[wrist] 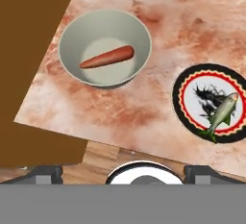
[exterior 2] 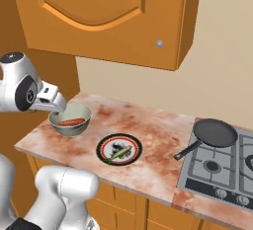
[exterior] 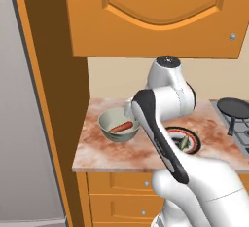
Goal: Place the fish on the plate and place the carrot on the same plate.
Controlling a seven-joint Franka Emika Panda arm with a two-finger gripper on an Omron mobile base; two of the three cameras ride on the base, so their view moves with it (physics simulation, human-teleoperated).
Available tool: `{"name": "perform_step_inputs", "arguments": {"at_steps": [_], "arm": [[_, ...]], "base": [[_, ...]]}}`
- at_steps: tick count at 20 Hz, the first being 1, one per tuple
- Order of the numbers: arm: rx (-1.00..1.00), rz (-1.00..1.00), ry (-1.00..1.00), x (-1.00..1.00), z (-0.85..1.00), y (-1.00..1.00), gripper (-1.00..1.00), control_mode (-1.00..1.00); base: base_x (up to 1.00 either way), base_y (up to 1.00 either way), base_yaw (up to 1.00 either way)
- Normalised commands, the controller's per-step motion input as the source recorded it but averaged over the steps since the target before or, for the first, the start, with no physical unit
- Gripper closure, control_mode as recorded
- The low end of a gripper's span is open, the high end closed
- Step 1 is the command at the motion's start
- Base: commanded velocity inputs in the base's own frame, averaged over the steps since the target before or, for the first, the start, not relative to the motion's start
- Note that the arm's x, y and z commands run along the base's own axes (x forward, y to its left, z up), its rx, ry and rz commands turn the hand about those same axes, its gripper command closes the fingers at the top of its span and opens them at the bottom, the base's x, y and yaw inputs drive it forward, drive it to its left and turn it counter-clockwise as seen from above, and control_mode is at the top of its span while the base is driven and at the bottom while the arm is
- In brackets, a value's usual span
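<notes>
Fish [wrist: 222,112] already lying on the plate [wrist: 188,81], across its white patterned centre, head toward the red ring; seen also in the right base view, fish [exterior 2: 119,152] on plate [exterior 2: 105,143]; partly hidden behind the arm in the left base view, plate [exterior: 193,138]. Carrot [wrist: 106,57] resting inside the grey-green bowl [wrist: 72,33], tilted on its inner slope; carrot [exterior: 121,126] in bowl [exterior: 108,119] at the left of the desk [exterior: 107,150], plate just to its right, the two near but apart. Jaws spread wide and gripping nothing, poised above the desk edge, over bowl and plate. Black frying pan [exterior 2: 215,133] well to the right on the hob [exterior 2: 217,172]; orange cabinet [exterior 2: 99,12] above.
</notes>
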Motion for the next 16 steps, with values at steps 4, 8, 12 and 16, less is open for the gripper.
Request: {"name": "perform_step_inputs", "arguments": {"at_steps": [4,8,12,16], "arm": [[0.0,-0.41,0.2,0.85,0.0,0.0,-1.0,-1.0],[0.0,-0.38,0.13,0.58,0.0,0.0,-1.0,-1.0],[0.06,-0.07,0.04,0.28,-0.06,-0.08,-1.0,-1.0],[0.14,0.0,0.0,0.57,-0.5,-0.01,-1.0,-1.0]], "base": [[0.0,0.0,0.0],[0.0,0.0,0.0],[0.0,0.0,0.0],[0.0,0.0,0.0]]}}
